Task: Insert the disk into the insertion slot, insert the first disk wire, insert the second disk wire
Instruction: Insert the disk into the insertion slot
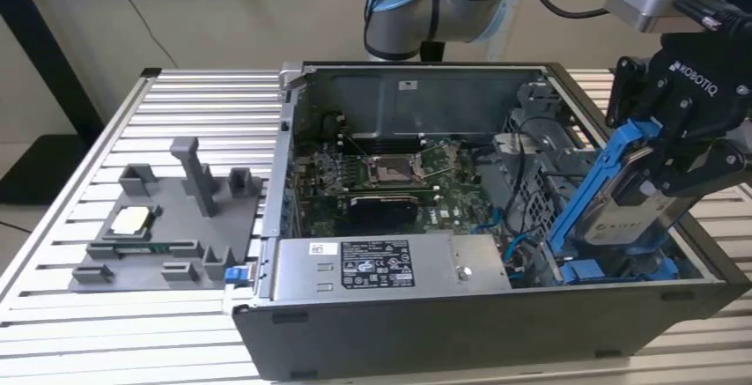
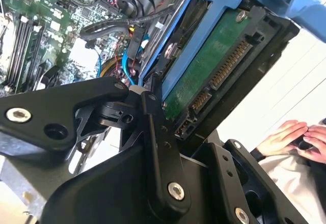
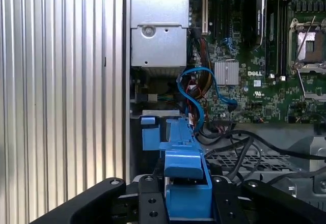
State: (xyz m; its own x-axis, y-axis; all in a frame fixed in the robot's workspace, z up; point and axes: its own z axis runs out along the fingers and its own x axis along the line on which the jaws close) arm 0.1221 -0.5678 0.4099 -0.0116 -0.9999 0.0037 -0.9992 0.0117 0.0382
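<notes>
My gripper (image 1: 660,166) is shut on the disk (image 1: 626,213), a silver drive with a white label in a bright blue carrier frame. The disk hangs tilted, its lower end down in the insertion slot (image 1: 611,272) at the case's corner on the exterior view's right. In the second wrist view the disk's green board and connectors (image 2: 214,66) face up between my black fingers (image 2: 155,132). The blue carrier (image 3: 186,180) sits between the gripper (image 3: 186,206) pads in the first wrist view. A blue wire (image 3: 196,89) and black cables (image 3: 237,147) lie loose beside the bay.
The open computer case (image 1: 470,332) lies on a slatted metal table (image 1: 200,94), with the green motherboard (image 1: 394,173) and silver power supply (image 1: 376,263) inside. A grey fixture tray (image 1: 165,226) stands at the exterior view's left. A person's hands (image 2: 295,137) rest beyond the case.
</notes>
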